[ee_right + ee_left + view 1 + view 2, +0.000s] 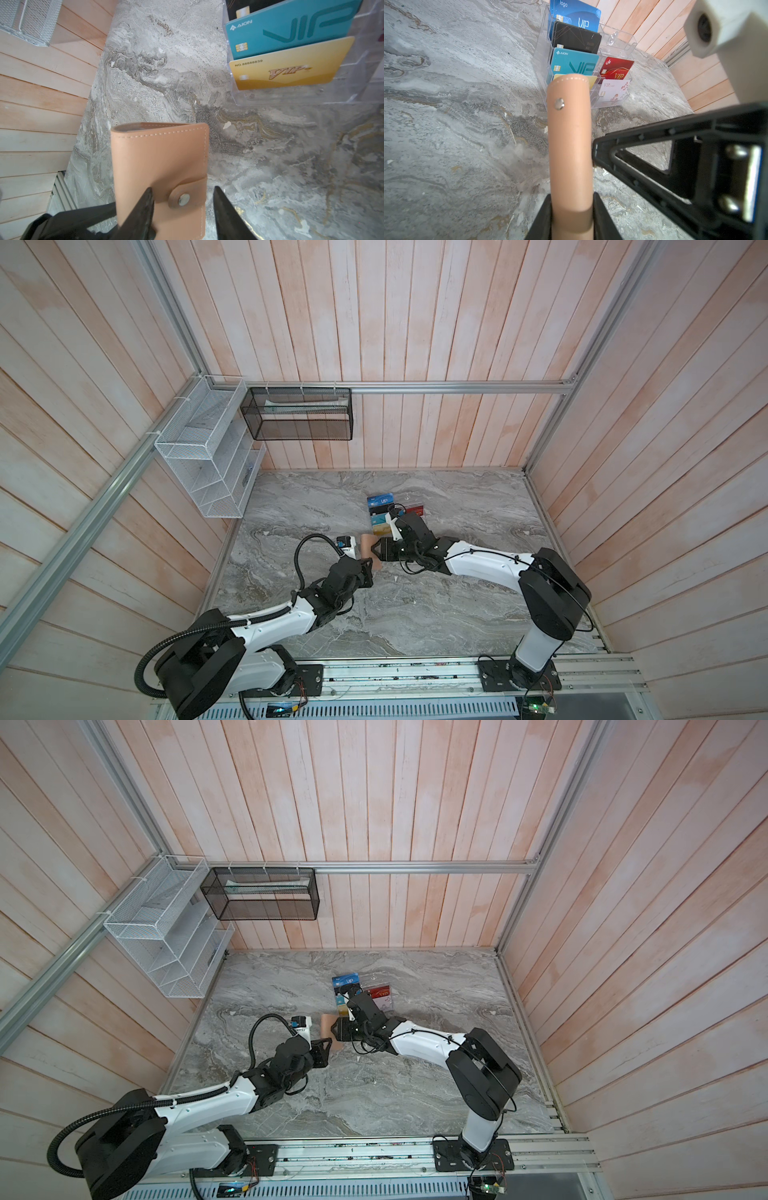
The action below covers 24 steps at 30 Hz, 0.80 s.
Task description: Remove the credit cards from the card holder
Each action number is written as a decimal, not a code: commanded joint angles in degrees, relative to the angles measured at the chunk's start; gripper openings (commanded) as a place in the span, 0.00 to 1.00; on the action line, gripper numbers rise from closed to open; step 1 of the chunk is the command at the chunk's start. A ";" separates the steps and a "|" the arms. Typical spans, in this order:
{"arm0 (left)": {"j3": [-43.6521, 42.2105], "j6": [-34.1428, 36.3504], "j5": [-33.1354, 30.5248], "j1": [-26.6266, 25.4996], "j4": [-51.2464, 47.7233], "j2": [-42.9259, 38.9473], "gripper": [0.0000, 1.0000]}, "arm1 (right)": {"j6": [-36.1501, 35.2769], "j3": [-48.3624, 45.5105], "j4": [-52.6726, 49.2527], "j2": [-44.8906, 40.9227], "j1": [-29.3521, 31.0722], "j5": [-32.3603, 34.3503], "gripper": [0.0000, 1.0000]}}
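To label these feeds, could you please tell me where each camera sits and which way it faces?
Top views: overhead, looking down at the table; left arm and right arm show.
Left wrist: on the left arm, looking past the left gripper, shut on the card holder, toward the card stand.
Right wrist: on the right arm, facing the holder's snap; the right gripper, open, straddles it.
Shared: both wrist views show card holder and card stand.

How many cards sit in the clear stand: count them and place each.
6 in the clear stand. One column, back to front: blue, black, teal, gold half behind the wallet. Beside it: red, white. More may be hidden.
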 commanded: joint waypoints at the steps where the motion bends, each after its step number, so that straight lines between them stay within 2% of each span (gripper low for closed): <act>1: 1.33 0.00 -2.22 -0.64 4.36 -1.36 0.00 | 0.30 0.81 -1.46 1.44 0.73 0.98 0.41; 18: 0.63 -0.70 -3.12 -0.79 4.86 -2.98 0.00 | 0.24 2.69 -3.73 3.67 1.65 5.84 0.27; 24: 0.06 -1.40 -3.78 -1.01 4.82 -3.57 0.00 | 0.04 4.80 -5.39 5.52 1.61 7.01 0.18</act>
